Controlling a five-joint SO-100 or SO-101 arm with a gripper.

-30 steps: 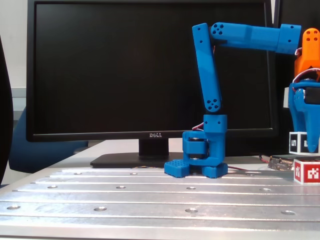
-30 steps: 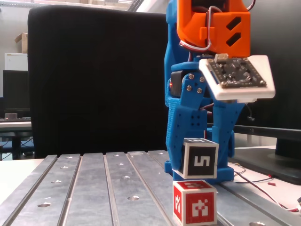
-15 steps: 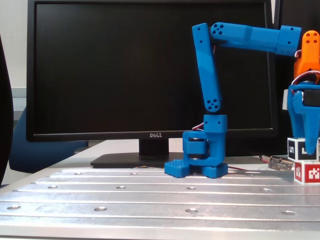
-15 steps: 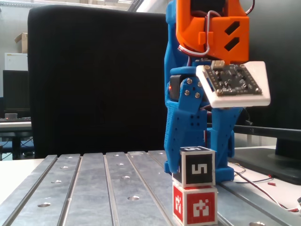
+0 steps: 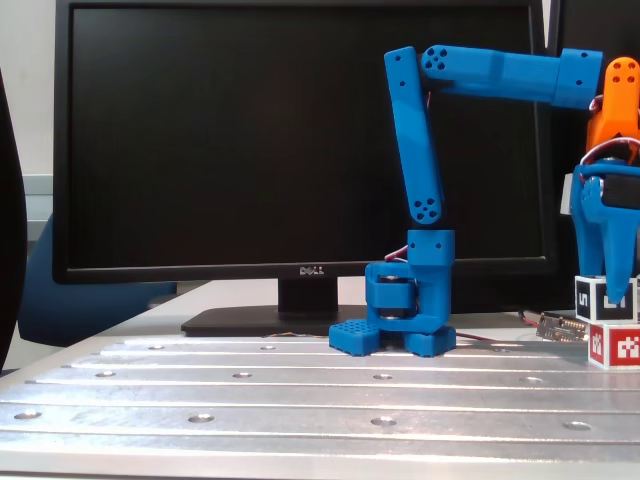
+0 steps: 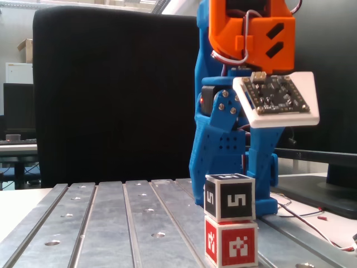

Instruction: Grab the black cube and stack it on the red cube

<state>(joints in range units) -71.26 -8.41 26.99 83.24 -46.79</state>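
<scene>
Resting squarely on top of the red cube [image 6: 231,242], the black cube [image 6: 230,196] forms a two-level stack on the grooved aluminium table [image 6: 111,223], with its white "5" marker facing the camera in a fixed view and a second marked face visible on its left side. In that same fixed view the gripper [image 6: 231,167] stands directly behind the stack with its two blue fingers [image 6: 209,151] spread wider than the cube; a gap shows beside the left finger, so the jaws are parted and no longer clamp the cube, though contact on the far side cannot be confirmed. This close view also shows the orange wrist housing [image 6: 254,30] and a white-framed circuit board [image 6: 276,95] mounted beneath it, the latter of which is not legible from the other camera. The other fixed view gives the whole arm [image 5: 420,150] in profile: blue base [image 5: 400,310] on the table, upper link rising almost vertically, forearm reaching right, and the gripper [image 5: 612,285] pointing down at the right edge of the frame. There the black cube [image 5: 592,295] and the red cube [image 5: 615,345] are partly cut off by the frame edge, and a finger covers part of the black cube. A Dell monitor [image 5: 300,140] fills the background of that view, while a black office chair [image 6: 111,100] backs the close view
</scene>
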